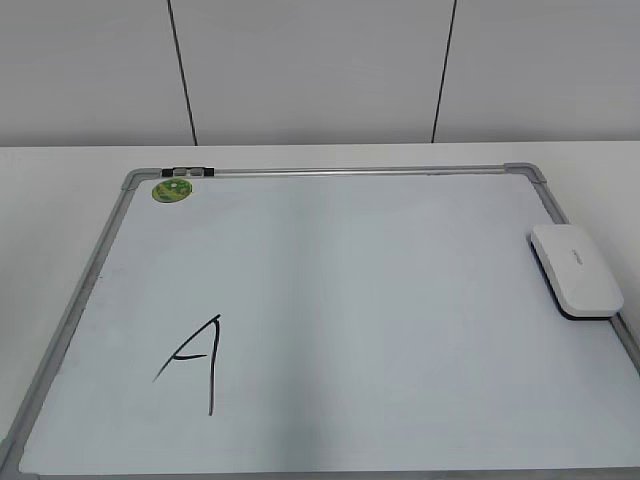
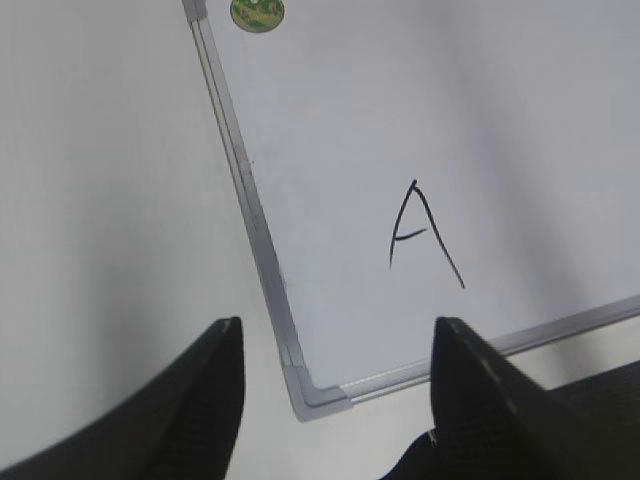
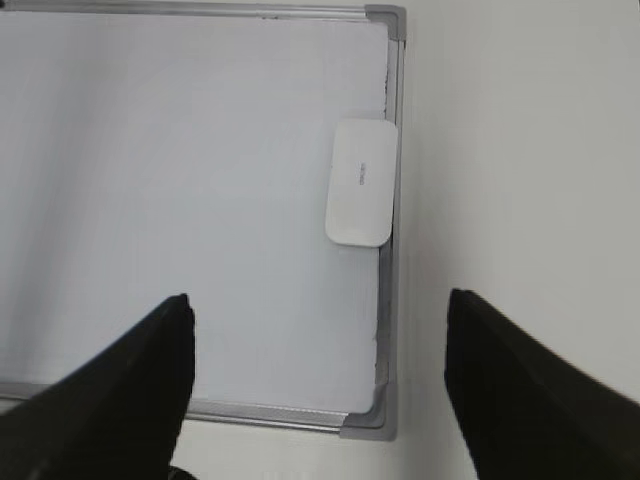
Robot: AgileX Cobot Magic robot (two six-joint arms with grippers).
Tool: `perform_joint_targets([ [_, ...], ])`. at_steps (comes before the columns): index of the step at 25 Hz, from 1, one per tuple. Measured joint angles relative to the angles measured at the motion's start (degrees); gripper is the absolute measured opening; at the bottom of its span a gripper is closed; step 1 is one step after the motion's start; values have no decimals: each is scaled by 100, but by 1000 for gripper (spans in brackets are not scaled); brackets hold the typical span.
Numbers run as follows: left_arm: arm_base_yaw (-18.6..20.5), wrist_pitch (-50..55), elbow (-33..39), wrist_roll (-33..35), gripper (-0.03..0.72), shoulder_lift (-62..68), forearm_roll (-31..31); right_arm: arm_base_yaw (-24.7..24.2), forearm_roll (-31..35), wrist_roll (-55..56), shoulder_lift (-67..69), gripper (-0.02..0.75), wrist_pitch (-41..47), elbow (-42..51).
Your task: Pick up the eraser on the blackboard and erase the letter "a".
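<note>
The blackboard is a white dry-erase board with a grey frame, lying flat on the table. The white eraser lies on its right edge, lettering up; it also shows in the right wrist view. No small lowercase "a" shows in any view; the only writing is a large angular capital "A", also in the left wrist view. My left gripper is open and empty above the board's near left corner. My right gripper is open and empty above the near right corner, short of the eraser. Neither gripper shows in the exterior view.
A green round sticker sits at the board's far left corner, next to a small dark clip on the frame. The white table surrounds the board. A white panelled wall stands behind.
</note>
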Motion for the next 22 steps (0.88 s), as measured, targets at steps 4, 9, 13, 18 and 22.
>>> perform_joint_targets([
  [4, 0, 22, 921, 0, 438, -1109, 14, 0, 189, -13, -685, 577, 10, 704],
  [9, 0, 70, 1876, -10, 439, -2387, 59, 0, 210, -13, -1323, 576, 32, 1455],
  [13, 0, 83, 2380, -10, 440, -3143, 276, 0, 219, -13, -1671, 575, 32, 1873],
  [18, 0, 86, 2857, -10, 440, -3673, 559, 0, 219, 11, -2424, 575, 40, 2430],
  [22, 0, 86, 3225, -10, 440, -3779, 670, 0, 131, 19, -3042, 575, 40, 2878],
])
